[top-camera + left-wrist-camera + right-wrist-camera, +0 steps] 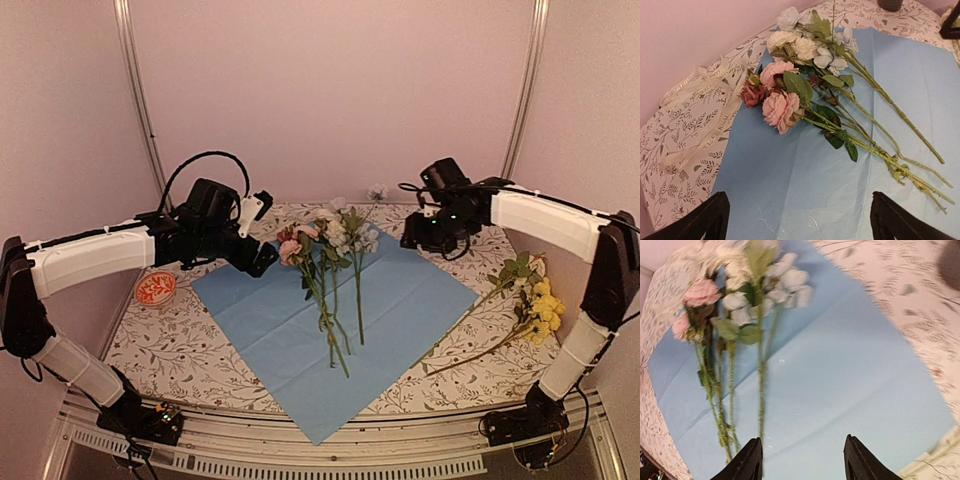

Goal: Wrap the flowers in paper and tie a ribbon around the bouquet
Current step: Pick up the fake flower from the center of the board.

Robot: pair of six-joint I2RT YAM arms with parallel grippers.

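Black left fingers [705, 220] frame the bottom of their wrist view, spread wide with nothing between them. The right fingers [747, 465] also stand apart and empty. Both hover over the far edges of the paper [400, 300].

- Paper: lies flat on the table [200, 350], pale blue side up, turned like a diamond with one corner toward you. Likely so the side corners can fold over into a cone.
- Flowers [330, 270]: pink and white blooms at the far corner, stems running down the middle toward the near corner, resting on the paper.
- Yellow spray [540, 300]: off the paper at the right, well apart from the rest. You probably need to add it before folding.
- Ribbon [715, 115]: loosely heaped on the table just beside the pink blooms, off the sheet, so it won't get wrapped in.
- Wrapping is not yet begun.
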